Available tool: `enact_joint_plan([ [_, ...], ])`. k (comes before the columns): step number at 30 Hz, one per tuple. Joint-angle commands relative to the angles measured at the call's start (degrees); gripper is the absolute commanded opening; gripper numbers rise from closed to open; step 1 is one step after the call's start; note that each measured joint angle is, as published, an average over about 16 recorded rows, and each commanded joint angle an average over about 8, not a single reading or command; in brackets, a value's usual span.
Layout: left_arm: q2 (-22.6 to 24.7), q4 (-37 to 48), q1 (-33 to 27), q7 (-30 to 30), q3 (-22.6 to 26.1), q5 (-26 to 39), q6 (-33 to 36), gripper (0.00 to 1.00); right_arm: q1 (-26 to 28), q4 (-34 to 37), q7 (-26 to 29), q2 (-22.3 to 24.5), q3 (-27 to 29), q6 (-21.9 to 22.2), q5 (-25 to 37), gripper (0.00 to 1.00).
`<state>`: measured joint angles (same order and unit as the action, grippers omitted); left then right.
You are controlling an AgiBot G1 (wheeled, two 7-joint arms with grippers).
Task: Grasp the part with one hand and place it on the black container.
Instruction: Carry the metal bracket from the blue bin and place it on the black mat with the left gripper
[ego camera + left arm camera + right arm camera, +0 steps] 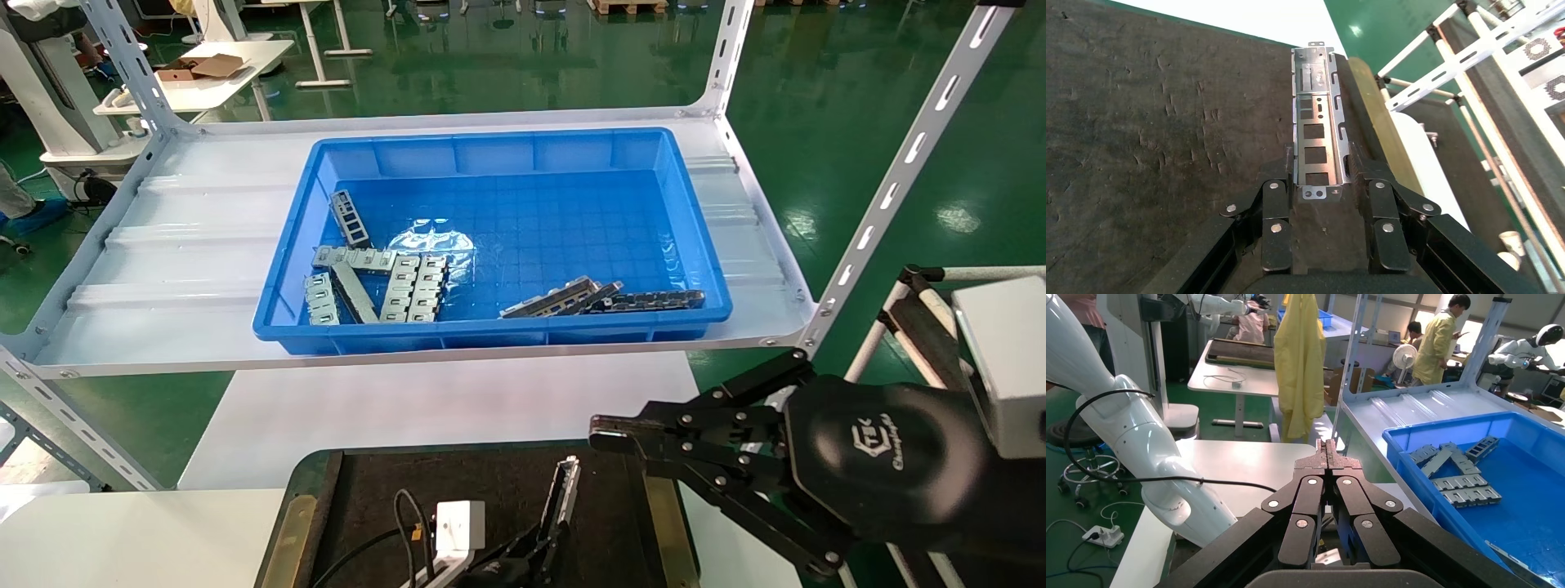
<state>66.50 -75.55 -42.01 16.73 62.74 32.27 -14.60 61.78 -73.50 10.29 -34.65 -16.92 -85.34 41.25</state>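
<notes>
The part (1318,122), a grey slotted channel strip, lies lengthwise over the black container (1168,122) near its brass-edged right side. My left gripper (1321,174) is shut on the part's near end, one finger against each side wall. In the head view the part (565,488) stands over the black container (490,482) at the bottom centre, with my left gripper (543,543) below it. My right gripper (601,433) is shut and empty, hovering by the container's far right corner; it also shows in the right wrist view (1329,446).
A blue bin (490,331) on the white shelf holds several more grey parts, at its left (392,286) and front right (605,298); the bin also shows in the right wrist view (1413,453). Slotted shelf posts (899,171) stand at the corners. A white table (409,408) lies under the shelf.
</notes>
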Motion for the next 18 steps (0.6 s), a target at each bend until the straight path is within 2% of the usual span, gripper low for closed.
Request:
enact_joint_plan([
  [1,0.6,0.2,-0.5,-0.3,0.9,-0.6,-1.6,0.0,0.0,0.0,0.0,0.0,0.0,0.0,0.0,0.0],
  [9,3.9,2.5,-0.6,-0.7,0.7,0.0,-6.2,0.0,0.0,0.0,0.0,0.0,0.0,0.0,0.0,0.0],
  [18,6.8,6.9,0.1,0.3,-1.4,3.6,-6.6,0.0,0.0,0.0,0.0,0.0,-0.1,0.0,0.0,0.0],
])
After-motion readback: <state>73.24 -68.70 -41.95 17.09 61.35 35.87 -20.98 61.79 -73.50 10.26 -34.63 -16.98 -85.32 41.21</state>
